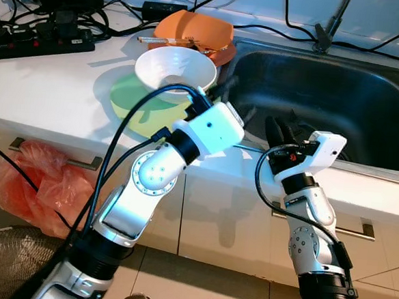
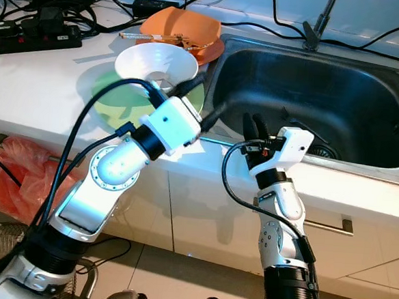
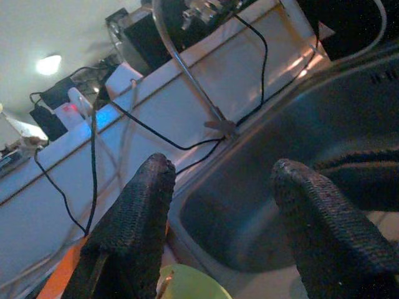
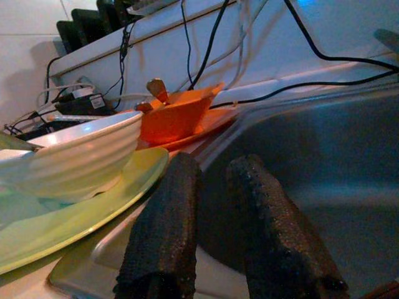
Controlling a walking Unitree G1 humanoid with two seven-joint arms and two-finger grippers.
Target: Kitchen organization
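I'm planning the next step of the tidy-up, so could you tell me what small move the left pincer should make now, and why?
Probably ease the left pincer back toward the white bowl's near rim. Its fingers are open and holding nothing, poised at the sink's left edge beside the bowl, which sits on the green plate. The right pincer hovers at the sink's front edge, almost shut.

No words to read here

I see no letters, numbers, brand names or signs on anything in these pictures.
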